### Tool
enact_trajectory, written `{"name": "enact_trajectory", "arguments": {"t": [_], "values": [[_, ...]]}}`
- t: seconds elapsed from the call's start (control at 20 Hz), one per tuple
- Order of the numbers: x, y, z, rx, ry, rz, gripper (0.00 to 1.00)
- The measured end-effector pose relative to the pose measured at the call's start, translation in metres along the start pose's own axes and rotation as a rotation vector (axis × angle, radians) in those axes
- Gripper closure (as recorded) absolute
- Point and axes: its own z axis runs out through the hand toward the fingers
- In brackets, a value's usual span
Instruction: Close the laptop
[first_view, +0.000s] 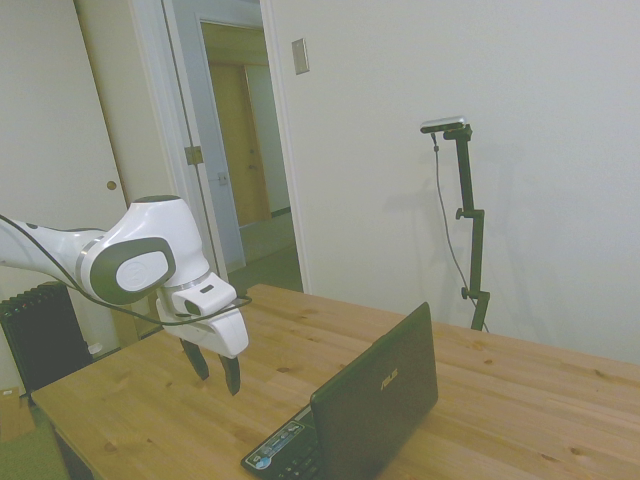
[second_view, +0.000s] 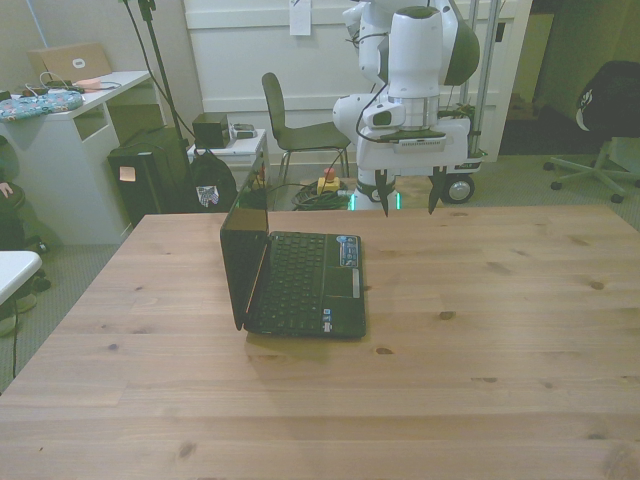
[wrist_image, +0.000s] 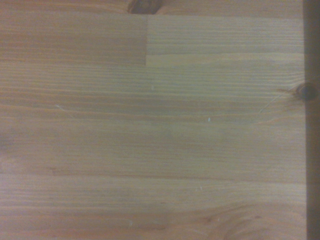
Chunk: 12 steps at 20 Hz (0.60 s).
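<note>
While the gripper (second_view: 408, 196) hangs wide apart, laptop (second_view: 300, 272) open, screen facing the front view's right.

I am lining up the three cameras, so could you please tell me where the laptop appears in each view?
Side view: the laptop is at the bottom middle, its lid's back facing the camera.
Front view: left of centre, open, keyboard showing.
Wrist view: not in it, only bare table.
Shared landmark: the gripper, hanging open above the table.
</note>
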Motion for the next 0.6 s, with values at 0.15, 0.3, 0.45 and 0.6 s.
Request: {"name": "enact_trajectory", "arguments": {"t": [0.15, 0.3, 0.45, 0.6], "values": [[0.003, 0.001, -0.001, 0.004, -0.003, 0.008, 0.00], [0.026, 0.006, -0.021, 0.002, 0.018, 0.033, 0.00], [0.056, 0.008, -0.055, -0.005, 0.032, 0.070, 0.00], [0.086, 0.013, -0.093, -0.005, 0.033, 0.118, 0.00]]}}
